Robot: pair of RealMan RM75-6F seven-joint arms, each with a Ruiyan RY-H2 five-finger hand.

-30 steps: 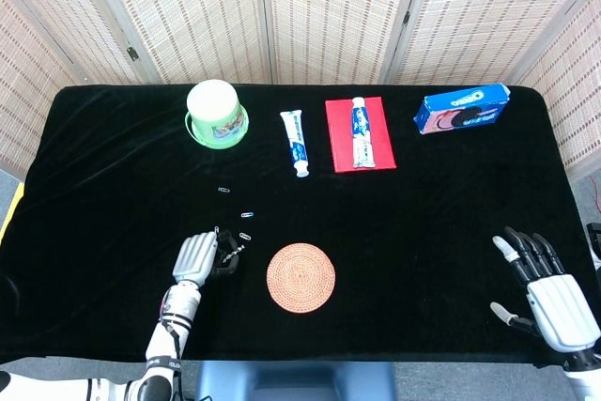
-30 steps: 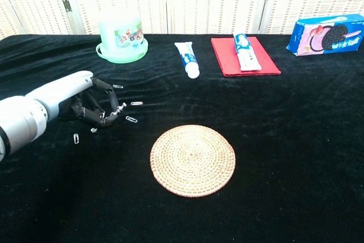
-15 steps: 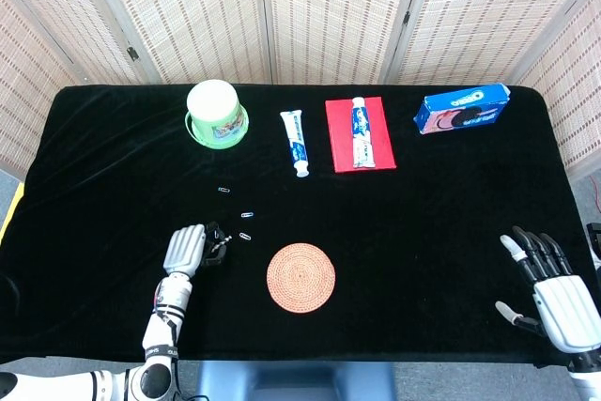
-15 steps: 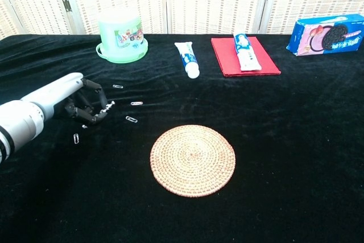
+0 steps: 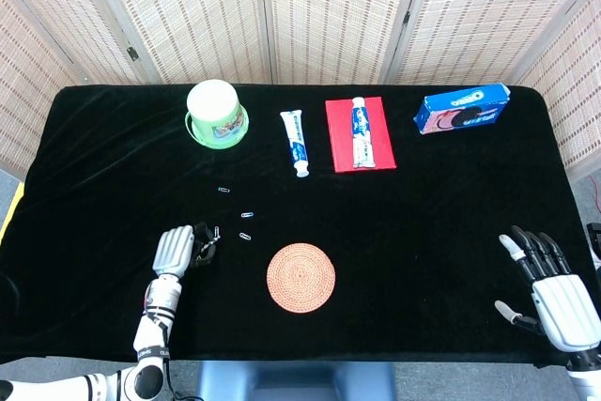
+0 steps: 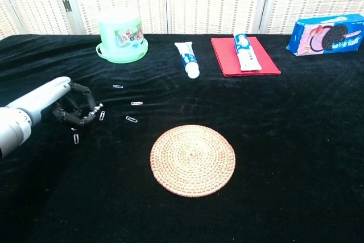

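Silver wire paper clips lie scattered on the black cloth left of the woven mat, and the left hand has drawn back away from the mat over the last second. Its fingers are curled in, and one clip sits right at its fingertips; whether it is pinched or only touching I cannot tell. That retreat suggests the hand is pulling clear of the mat, not carrying anything toward it. Another clip lies just below the hand, two more between hand and mat. The mat is a flat round coil of tan fibre, coarse and ribbed. Far right of it, the right hand hovers with fingers spread, grasping nothing.
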